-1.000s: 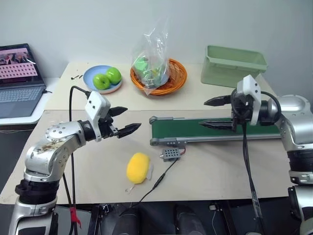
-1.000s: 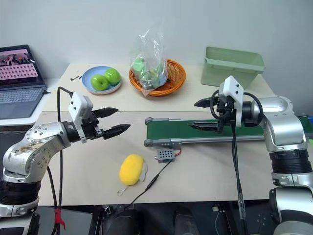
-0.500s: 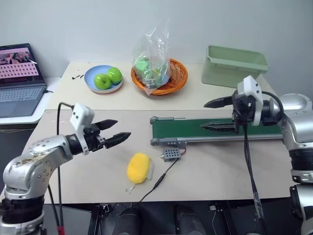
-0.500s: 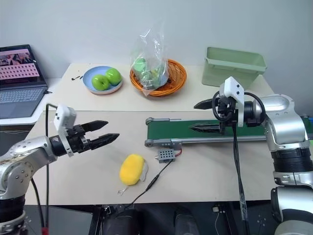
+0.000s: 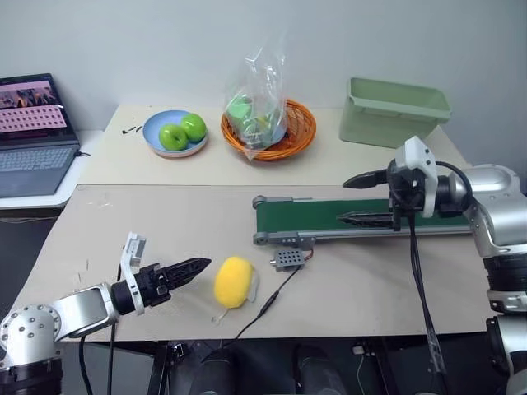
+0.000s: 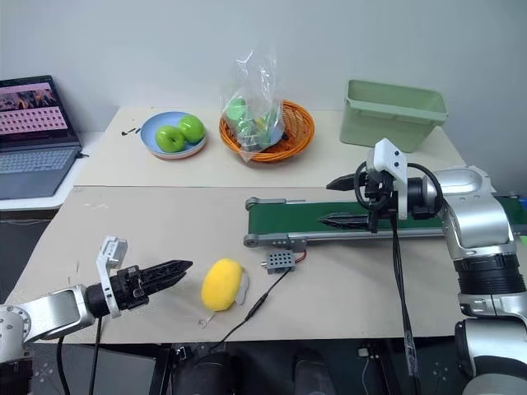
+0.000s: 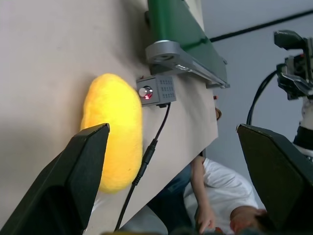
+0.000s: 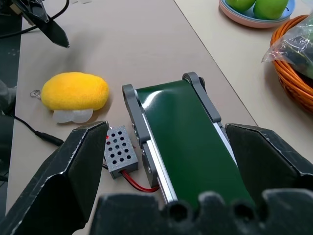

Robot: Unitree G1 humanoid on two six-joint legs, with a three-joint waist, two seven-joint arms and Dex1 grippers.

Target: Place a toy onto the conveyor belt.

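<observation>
The yellow plush toy [image 5: 233,281] lies on the tan table near the front edge, its white tag toward the conveyor belt [image 5: 329,216]. My left gripper [image 5: 191,267] hovers low over the table just left of the toy, pointing at it, open and empty; in the left wrist view the toy [image 7: 115,132] sits close to one of the fingers [image 7: 73,186]. The dark green belt in its grey frame runs rightward from the table's middle. My right gripper [image 5: 346,200] hangs open and empty above the belt's middle.
A grey control box [image 5: 288,260] with a black cable [image 5: 268,304] lies beside the toy. At the back stand a blue plate of green apples [image 5: 173,133], an orange basket with a plastic bag [image 5: 268,127] and a pale green bin [image 5: 395,109]. A laptop [image 5: 33,132] sits far left.
My left arm has dropped and pulled back toward the front left of the table, its wrist rolling on the way; its open gripper now sits level with the toy. The right arm has stayed put.
</observation>
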